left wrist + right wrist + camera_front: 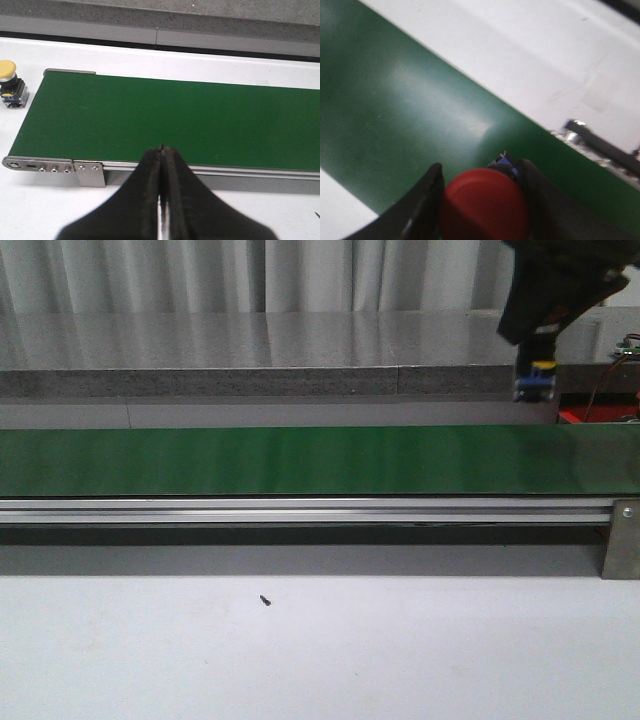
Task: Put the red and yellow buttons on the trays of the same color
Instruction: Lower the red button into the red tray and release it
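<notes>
In the right wrist view, a red button (485,205) with a black and blue base sits between the fingers of my right gripper (480,172), which is shut on it above the green belt (410,115). In the front view the right gripper (537,348) hangs at the far right above the belt's back edge, with the button's yellow-and-blue base (535,382) below it. A yellow button (10,82) stands on the white table beside the belt's end. My left gripper (161,148) is shut and empty over the belt's near rail. The yellow tray is out of view.
The green conveyor belt (300,460) spans the table, with an aluminium rail (300,510) along its near side. A strip of red (573,416) shows behind the belt at the right; I cannot tell if it is a tray. A grey counter (250,380) runs behind.
</notes>
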